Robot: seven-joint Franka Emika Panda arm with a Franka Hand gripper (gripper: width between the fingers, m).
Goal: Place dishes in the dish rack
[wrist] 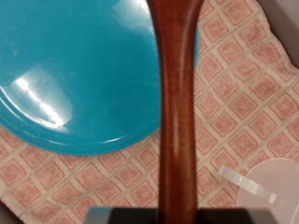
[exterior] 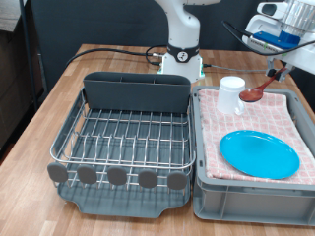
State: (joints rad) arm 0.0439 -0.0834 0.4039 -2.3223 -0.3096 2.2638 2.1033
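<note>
Up high, pincer (exterior: pixel 280 67) grips spoon (exterior: pixel 258 91) over tub (exterior: pixel 251 193).

Brown wooden desk (exterior: pixel 39 108) under everything. Grey tub (exterior: pixel 236 192) at the exterior view's right, lined with pink checked cloth (exterior: pixel 261 123) lying below its rim. Black cables (exterior: pixel 108 49) trailing across the far desk edge. Dark background behind.

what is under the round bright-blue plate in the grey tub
The round bright-blue plate lies flat on the pink checked cloth lining the grey tub. The cloth shows all around it; whatever is directly beneath the plate is covered.
</note>
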